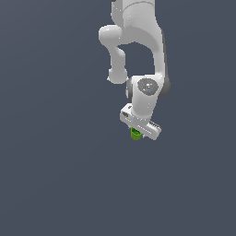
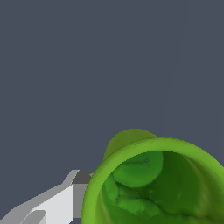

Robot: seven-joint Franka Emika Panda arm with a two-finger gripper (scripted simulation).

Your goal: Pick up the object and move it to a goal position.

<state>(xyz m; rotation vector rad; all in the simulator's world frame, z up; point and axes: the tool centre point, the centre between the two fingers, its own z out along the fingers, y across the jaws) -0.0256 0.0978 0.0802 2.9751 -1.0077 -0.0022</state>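
Observation:
The object, a small bright green cup [image 1: 136,134], sits right under my white gripper [image 1: 137,132] in the exterior view, partly hidden by the hand; most of it shows. In the wrist view the green cup [image 2: 153,183] fills the near corner, its hollow top and rim facing the camera, very close. One white and grey finger [image 2: 65,197] shows beside it, touching its side. The other finger is out of view. The fingers seem closed around the cup, which looks held off the floor.
The white Panda arm [image 1: 138,46] comes down from the top of the exterior view. Plain dark grey-blue ground [image 1: 55,161] lies all around. No goal marker shows.

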